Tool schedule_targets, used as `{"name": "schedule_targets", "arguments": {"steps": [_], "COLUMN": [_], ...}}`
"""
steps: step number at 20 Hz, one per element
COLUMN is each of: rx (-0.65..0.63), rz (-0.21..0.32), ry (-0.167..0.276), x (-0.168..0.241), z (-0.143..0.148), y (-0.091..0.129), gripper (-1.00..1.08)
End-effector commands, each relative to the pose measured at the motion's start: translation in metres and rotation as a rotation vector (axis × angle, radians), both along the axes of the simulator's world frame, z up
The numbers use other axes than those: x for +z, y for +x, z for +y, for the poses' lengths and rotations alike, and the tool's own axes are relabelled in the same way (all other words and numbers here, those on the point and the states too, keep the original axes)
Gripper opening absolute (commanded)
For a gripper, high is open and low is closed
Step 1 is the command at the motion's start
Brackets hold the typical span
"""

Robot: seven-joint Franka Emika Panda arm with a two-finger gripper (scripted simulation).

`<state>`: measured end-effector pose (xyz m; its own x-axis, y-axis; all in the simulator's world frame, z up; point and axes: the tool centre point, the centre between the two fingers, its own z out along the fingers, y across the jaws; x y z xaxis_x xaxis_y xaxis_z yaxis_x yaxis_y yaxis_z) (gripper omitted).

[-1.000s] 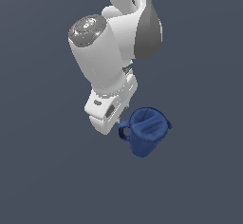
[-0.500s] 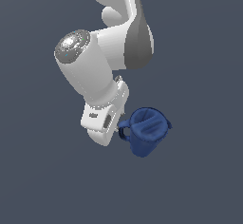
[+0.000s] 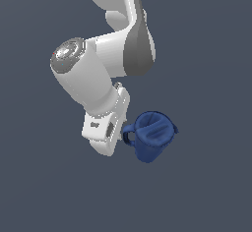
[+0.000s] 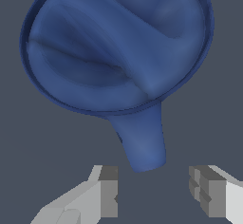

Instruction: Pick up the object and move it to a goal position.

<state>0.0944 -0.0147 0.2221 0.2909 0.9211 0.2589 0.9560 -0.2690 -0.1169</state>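
Fingers (image 4: 108, 190) of the gripper (image 4: 159, 192) spread, released, flanking the jug's (image 3: 150, 140) handle (image 4: 141, 140) (seemingly untouched), open room around.

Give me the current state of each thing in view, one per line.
Jug: upright, open top, not gripped, handle pointing toward the gripper.
Gripper: open, fingers apart on either side of the handle's end, not touching it.
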Motion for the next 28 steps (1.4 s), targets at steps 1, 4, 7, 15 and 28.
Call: {"name": "schedule_targets", "arguments": {"steps": [1, 4, 7, 15, 28], "rx": [0.006, 0.002, 0.003, 0.006, 0.009], "rz": [-0.002, -0.001, -0.001, -0.002, -0.008], "ry": [0.002, 0.001, 0.001, 0.001, -0.002], "x": [0.0, -0.002, -0.009, -0.029, -0.026], "z": [0.0, 0.0, 0.002, 0.008, 0.008], "y": [0.001, 0.0, 0.0, -0.001, 0.0], "gripper": [0.28, 0.28, 0.28, 0.28, -1.0]}}
